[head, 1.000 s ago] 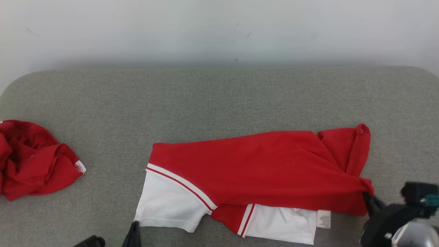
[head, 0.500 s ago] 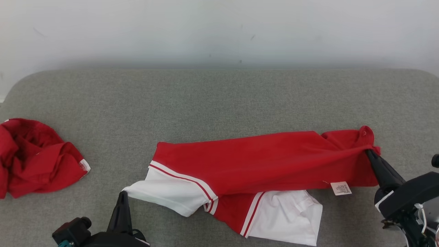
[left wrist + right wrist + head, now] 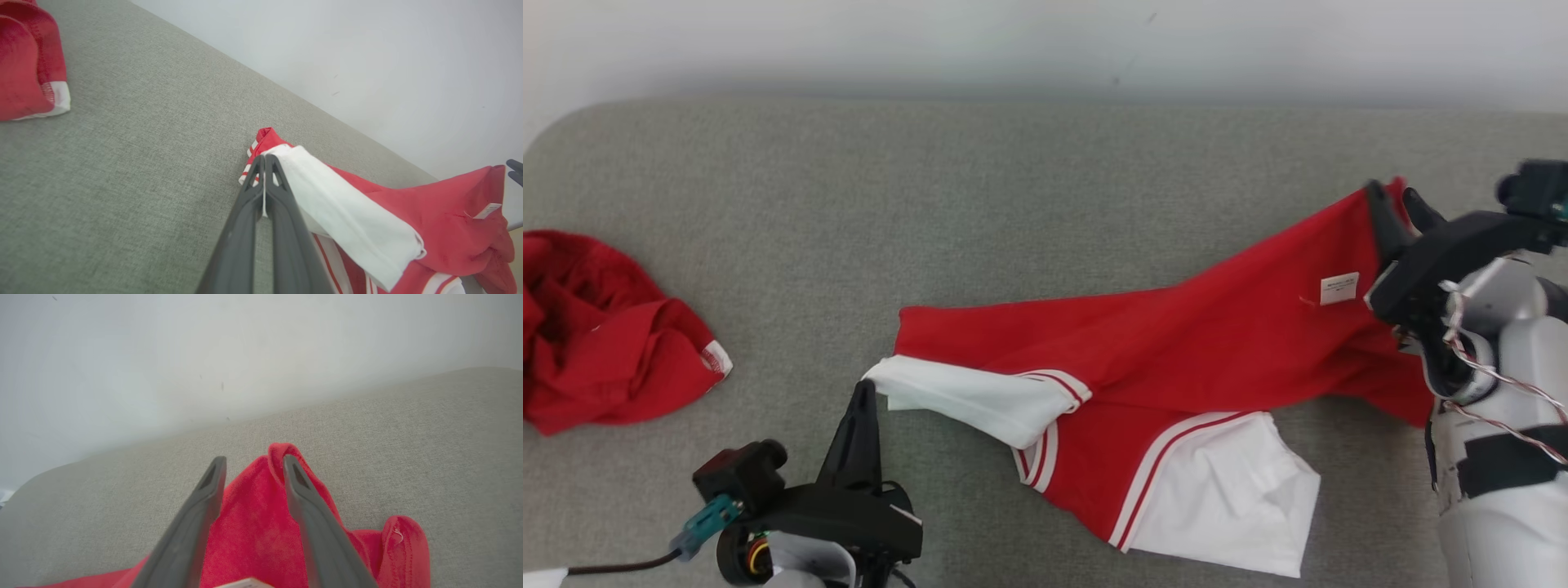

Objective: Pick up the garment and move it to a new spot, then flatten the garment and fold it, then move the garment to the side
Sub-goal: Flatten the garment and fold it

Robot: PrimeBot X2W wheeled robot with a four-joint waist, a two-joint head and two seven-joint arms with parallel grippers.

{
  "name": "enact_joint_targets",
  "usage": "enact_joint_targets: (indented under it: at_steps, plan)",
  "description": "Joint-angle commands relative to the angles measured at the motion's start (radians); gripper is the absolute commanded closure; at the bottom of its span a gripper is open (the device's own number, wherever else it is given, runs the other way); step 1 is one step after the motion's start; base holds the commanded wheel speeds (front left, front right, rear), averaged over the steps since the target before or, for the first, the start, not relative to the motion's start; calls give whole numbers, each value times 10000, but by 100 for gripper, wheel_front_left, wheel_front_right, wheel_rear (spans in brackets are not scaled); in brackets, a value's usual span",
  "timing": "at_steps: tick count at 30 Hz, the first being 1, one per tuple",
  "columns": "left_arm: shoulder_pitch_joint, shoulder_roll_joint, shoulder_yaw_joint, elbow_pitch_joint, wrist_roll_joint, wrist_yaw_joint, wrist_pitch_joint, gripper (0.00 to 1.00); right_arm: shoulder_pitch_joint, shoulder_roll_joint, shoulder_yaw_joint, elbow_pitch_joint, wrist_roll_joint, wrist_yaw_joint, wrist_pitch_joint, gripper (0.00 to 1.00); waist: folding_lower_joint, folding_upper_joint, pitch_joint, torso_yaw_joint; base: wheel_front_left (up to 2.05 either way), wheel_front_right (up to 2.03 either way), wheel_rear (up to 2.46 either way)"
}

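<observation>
Garment's (image 3: pixel 1176 359) right end hidden by right arm (image 3: pixel 1494 457).
We see left gripper (image 3: pixel 864 389) pinching white sleeve (image 3: pixel 980 398), right gripper (image 3: pixel 1392 194) spread, red heap (image 3: pixel 605 343) cropped at left.

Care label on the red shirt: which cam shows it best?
Head view: the care label sits whole and unobstructed on the red shirt, beside the right pincer. Left wrist view shows the label small, at an angle, far right. Right wrist view catches just a sliver at its bottom edge.
</observation>
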Motion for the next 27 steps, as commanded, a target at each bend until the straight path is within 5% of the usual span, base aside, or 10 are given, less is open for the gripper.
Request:
enact_joint_targets:
  at_steps: [1,8,15,21,22,23,27]
  plan:
    - [-176,-23,-58,73,96,-31,-13,100,-212,-114,226,449,-124,5,-202,0,-2,-1,322,316,0,0,0]
    - [-128,-49,-13,394,-18,-106,-200,100,-457,-873,1263,1823,-31,5,316,0,-2,-1,215,211,0,0,0]
    - [103,-70,-8,438,-145,-92,-253,100,-4,-1640,1196,1610,-517,5,995,0,-2,-1,54,-23,0,0,0]
    - [92,-95,-66,381,-132,-97,-204,100,181,-1551,1148,1360,-534,5,1473,0,-2,-1,234,-79,0,0,0]
    - [48,-87,-82,359,-128,-104,-185,100,157,-1570,1141,1337,-564,5,1550,20,-2,-1,288,-59,0,0,0]
    - [2,-81,-98,348,-122,-115,-172,100,134,-1577,1124,1348,-628,5,1638,51,-2,-1,329,-35,0,0,0]
    - [-149,-64,-164,326,-81,-118,-129,100,63,-1587,1057,1427,-962,5,2052,59,-2,-1,492,87,0,0,0]
